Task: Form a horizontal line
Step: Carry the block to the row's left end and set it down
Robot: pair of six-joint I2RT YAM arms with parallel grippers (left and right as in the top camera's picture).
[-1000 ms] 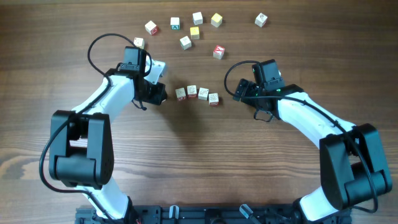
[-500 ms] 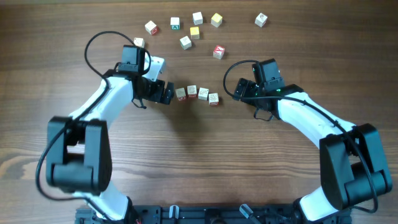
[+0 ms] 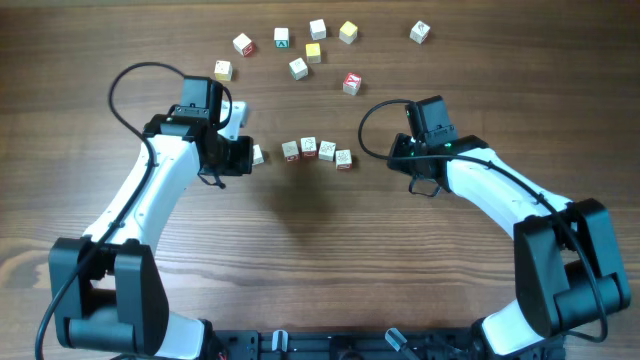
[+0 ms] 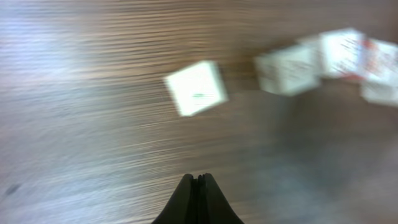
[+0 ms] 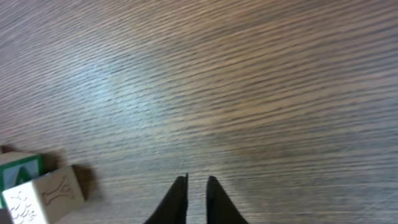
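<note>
The horizontal line (image 3: 317, 151) is a short row of whitish cubes at mid-table; its right-end cube (image 3: 344, 158) sits slightly lower. One more whitish cube (image 3: 257, 154) lies a gap to the left of the row, also seen as the cube (image 4: 196, 87) ahead of my left fingers, with the row (image 4: 329, 59) blurred at upper right. My left gripper (image 3: 241, 156) (image 4: 199, 178) is shut and empty just left of that cube. My right gripper (image 3: 396, 151) (image 5: 196, 180) hovers right of the row, nearly closed to a thin slit, holding nothing.
Several single cubes lie scattered along the far side, among them a yellow cube (image 3: 313, 52), a red-faced cube (image 3: 351, 83) and a lone cube (image 3: 420, 32) at far right. Two cubes (image 5: 37, 186) show at the right wrist view's lower left.
My left gripper pulled back to the left, left a cube lying left of the row, and closed empty. My right gripper's fingers closed from wide apart; that arm barely moved.
</note>
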